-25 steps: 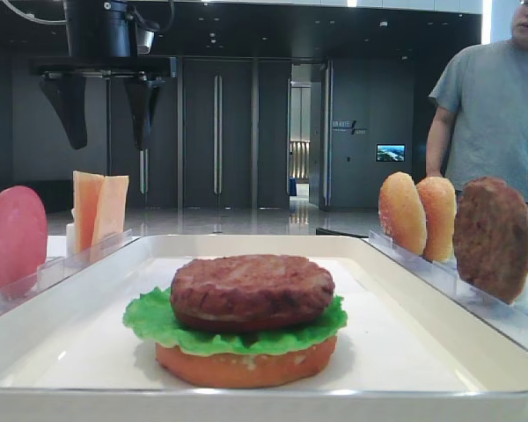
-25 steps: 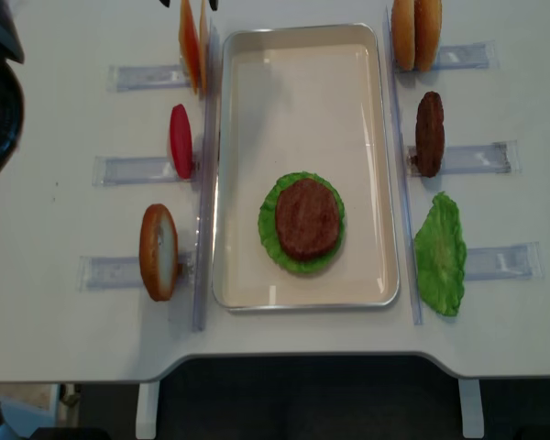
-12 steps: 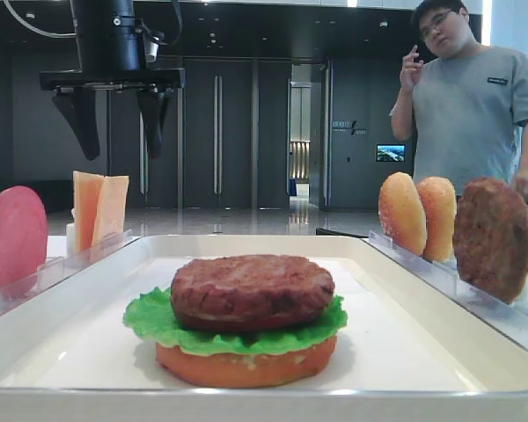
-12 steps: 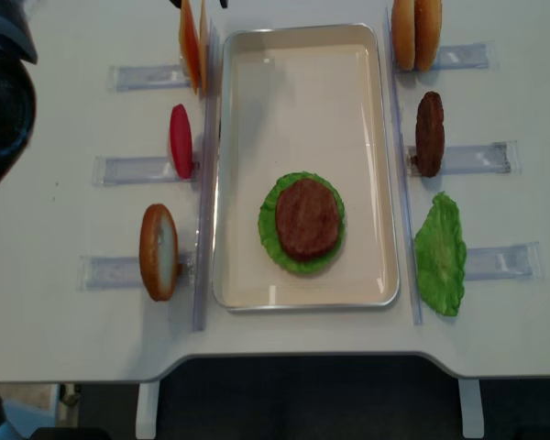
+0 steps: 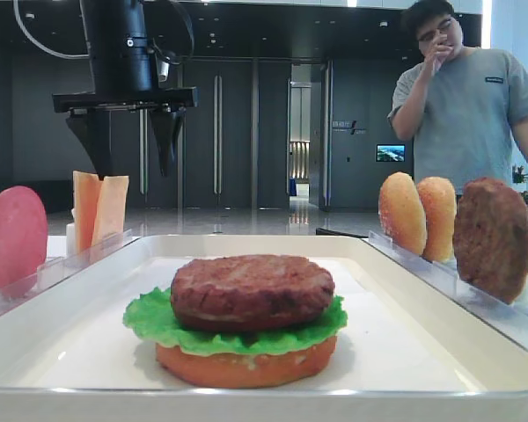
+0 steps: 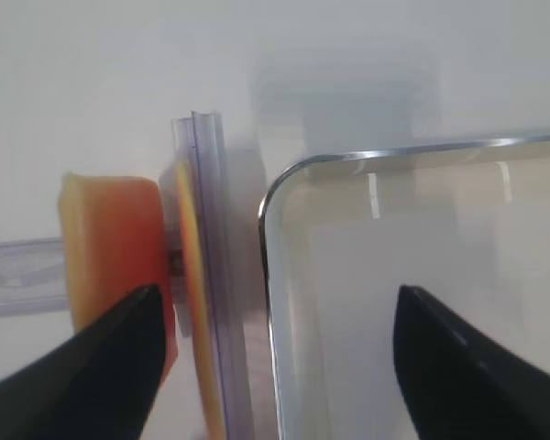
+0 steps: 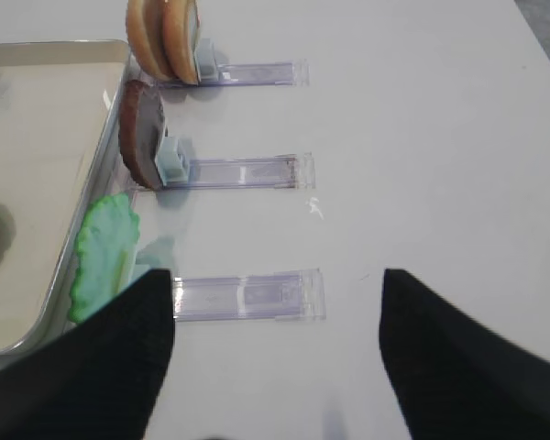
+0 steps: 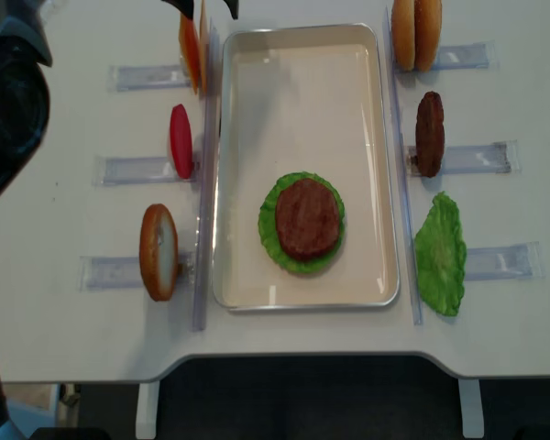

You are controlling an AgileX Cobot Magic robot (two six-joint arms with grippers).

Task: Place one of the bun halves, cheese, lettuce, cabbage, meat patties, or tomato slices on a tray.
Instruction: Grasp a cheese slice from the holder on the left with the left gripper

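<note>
On the tray (image 8: 302, 101) I already have a stack sitting near the front: a bun half (image 5: 246, 365), lettuce (image 5: 158, 321) and a meat patty (image 5: 251, 290). The cheese (image 5: 99, 209) is not yet picked; it stands in its rack at the far left. My left gripper (image 5: 132, 141) hangs above it, jaws wide and empty. My right gripper (image 7: 275, 357) waits spread and empty.

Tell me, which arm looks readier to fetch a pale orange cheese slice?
Probably the left: its open gripper hangs above the upright pale orange cheese slices. The right gripper sits across the white tray, by the lettuce.
</note>
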